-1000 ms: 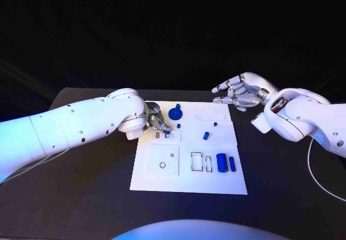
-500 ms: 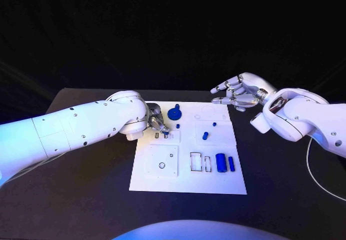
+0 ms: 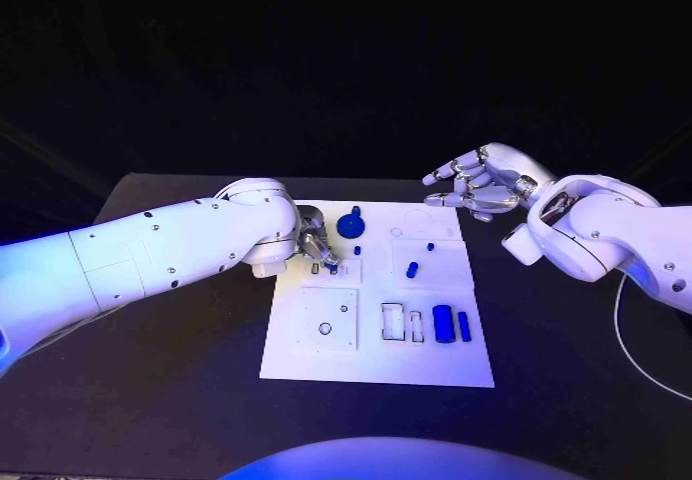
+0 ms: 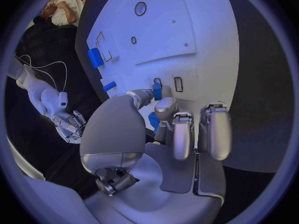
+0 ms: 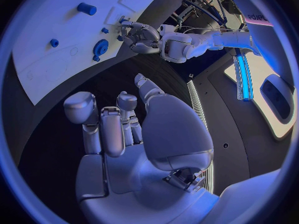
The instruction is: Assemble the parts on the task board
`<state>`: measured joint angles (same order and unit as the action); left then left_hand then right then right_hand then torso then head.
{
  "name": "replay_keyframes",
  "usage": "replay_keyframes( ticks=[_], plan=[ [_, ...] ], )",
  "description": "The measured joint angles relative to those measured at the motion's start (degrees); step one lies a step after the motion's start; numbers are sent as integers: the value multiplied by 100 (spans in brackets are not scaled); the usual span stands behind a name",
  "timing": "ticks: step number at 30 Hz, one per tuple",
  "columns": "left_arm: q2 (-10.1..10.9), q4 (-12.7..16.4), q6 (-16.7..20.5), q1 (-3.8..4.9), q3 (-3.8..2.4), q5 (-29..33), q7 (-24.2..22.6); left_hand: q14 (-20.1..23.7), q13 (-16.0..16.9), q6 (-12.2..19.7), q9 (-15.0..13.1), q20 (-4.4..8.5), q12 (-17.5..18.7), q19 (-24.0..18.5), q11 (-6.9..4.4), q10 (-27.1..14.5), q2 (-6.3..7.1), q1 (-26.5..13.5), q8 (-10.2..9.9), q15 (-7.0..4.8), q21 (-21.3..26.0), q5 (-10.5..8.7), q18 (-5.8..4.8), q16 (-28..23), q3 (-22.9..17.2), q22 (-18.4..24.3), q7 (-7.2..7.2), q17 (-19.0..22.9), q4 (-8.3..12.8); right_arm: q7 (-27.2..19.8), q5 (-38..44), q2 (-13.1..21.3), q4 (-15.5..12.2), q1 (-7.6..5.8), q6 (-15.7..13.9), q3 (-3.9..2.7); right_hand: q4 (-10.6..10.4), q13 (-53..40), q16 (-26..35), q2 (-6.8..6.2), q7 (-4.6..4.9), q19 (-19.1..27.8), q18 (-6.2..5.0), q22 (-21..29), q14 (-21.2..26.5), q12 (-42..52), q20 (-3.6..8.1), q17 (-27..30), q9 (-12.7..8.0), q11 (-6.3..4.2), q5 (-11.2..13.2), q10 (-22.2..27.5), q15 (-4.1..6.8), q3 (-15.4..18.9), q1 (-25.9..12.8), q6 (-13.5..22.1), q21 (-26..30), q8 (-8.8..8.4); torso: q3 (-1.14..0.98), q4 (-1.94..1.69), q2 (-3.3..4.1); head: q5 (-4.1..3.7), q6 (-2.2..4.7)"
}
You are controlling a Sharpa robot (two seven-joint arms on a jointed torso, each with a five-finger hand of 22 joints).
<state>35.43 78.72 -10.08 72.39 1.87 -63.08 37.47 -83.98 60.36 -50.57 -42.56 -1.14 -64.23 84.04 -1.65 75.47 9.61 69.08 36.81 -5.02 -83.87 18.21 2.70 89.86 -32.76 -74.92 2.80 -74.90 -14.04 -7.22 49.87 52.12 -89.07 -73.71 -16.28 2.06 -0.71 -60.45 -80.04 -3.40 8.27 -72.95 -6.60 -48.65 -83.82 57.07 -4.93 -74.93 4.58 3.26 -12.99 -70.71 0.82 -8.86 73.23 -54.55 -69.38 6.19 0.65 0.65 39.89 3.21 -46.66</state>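
The white board is lying flat mid-table, long side running toward 12 o'clock. Blue parts are sitting on it: a round knob at 11, a small peg near centre, two upright blocks at 4

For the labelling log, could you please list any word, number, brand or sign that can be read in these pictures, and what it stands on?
"FO...": pale letters on a dark surface in the room, at the rim of the right wrist view; the rest is too blurred to read.
Task board: outlines and slots, with no readable text.
Arms and hands: no readable marking.
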Motion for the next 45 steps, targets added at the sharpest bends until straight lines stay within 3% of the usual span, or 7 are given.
replay_keyframes(
  ticks=[7, 10, 13, 40, 45],
  plan=[
    [-22, -11, -93, 5, 10, -13, -6, 0, 39, -37, -9, 0, -39, 0, -4, 45, -4, -58, -1, 0, -45, 0, 0, 0, -12, 0, -15, -4, 46, 0, 17, 2, 0, 1, 0, 0, 0, 0, 0, 1, 0, 0, 0, 0, 0, 0, 0, 0, 0, 0, 0, 0, 0, 0, -1, 0, 0, 0, -3, 3, -1, -1, 7],
    [-27, -5, -125, 5, 12, -14, -8, 0, 69, -74, -10, 0, -68, 0, -36, 92, -67, -121, -2, 0, -84, 0, 0, 0, 30, 1, -35, -4, 101, 0, 22, 2, 0, 1, 1, 0, 0, 0, 0, 31, 0, 0, 0, 0, 0, 0, 0, 1, 0, 0, 0, 0, 0, 0, -31, 0, 0, 0, -5, 3, -1, -3, 13],
    [-29, 0, -159, 3, 13, -15, -9, 0, 101, -86, -12, 0, -99, 0, -30, 112, -90, -145, -3, 0, -88, 0, -90, 0, 50, 1, -44, -5, 129, 1, 25, 3, 6, 1, 2, 0, 0, 0, 0, 31, 0, 0, 0, 0, 0, 0, 0, 1, 0, 0, 0, 0, 0, 0, -31, 0, 0, 0, -7, 5, -1, 5, 14],
    [6, 44, -217, -10, 10, -37, -13, 0, 128, -136, -2, 0, -134, 0, -80, 163, -115, -291, 1, 0, -88, -12, -90, 0, -12, 1, -36, -3, 315, 37, 38, 2, 57, 2, 49, 0, 0, 12, 0, 54, 0, 0, -1, 18, 0, 0, 0, 13, -1, 0, -23, 0, 0, 0, -8, 0, 24, 0, -4, 3, 3, 19, -36],
    [-25, 6, -218, -10, 8, -45, -7, -17, 126, -163, 10, 0, -134, 0, -75, 198, -222, -398, 1, -24, -88, -16, -90, 0, -29, 1, -11, -2, 333, 39, 39, 0, 57, 2, 54, 0, -1, 19, 24, 54, 0, 0, -1, 18, 0, 0, 0, 19, 0, 0, -23, 0, 0, 1, -8, 0, 24, 0, -5, 3, 2, 25, -43]
  ],
)
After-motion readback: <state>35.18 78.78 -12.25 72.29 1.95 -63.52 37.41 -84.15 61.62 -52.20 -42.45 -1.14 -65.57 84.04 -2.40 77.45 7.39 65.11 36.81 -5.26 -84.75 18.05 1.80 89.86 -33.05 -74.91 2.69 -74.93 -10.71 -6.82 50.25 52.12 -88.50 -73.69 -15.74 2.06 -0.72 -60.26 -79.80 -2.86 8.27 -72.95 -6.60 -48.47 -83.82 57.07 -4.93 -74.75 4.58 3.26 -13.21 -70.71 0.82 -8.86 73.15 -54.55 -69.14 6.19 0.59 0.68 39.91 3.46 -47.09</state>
